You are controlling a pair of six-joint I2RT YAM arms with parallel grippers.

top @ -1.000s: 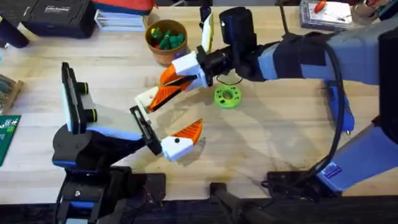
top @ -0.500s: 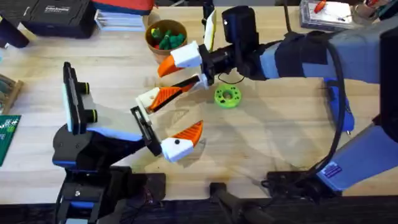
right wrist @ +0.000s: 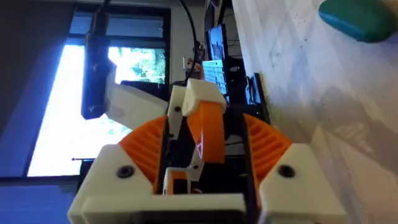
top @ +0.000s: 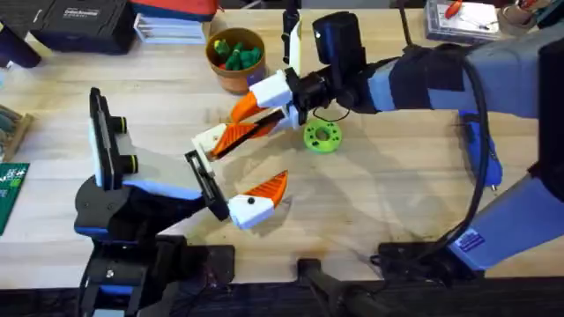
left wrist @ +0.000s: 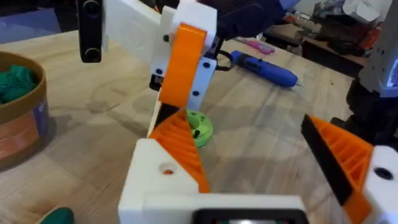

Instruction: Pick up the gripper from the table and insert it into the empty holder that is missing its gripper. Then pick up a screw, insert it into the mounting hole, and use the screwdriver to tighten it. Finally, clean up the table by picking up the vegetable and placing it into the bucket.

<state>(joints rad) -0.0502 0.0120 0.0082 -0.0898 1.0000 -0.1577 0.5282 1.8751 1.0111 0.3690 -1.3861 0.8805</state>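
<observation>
The left gripper [top: 275,151] is held wide open above the big light wooden table [top: 397,202]. On its far finger, the small orange ribbed plastic wedge [top: 238,132] is seated in the small white blocky plastic holder [top: 209,138]. The right gripper [top: 251,110] is reached across the table to that finger. Its jaws are set apart, one on each side of the wedge tip. The wedge is not being squeezed yet. The little dark green toy vegetable [right wrist: 357,18] is seen lying on the table. The bright blue pen-shaped screwdriver [left wrist: 264,67] is laid on the table too, farther off. A bright green round disc with holes [top: 322,136] is lying just beside the grippers. A round brown bucket [top: 220,77] with green things inside is stood near them.
</observation>
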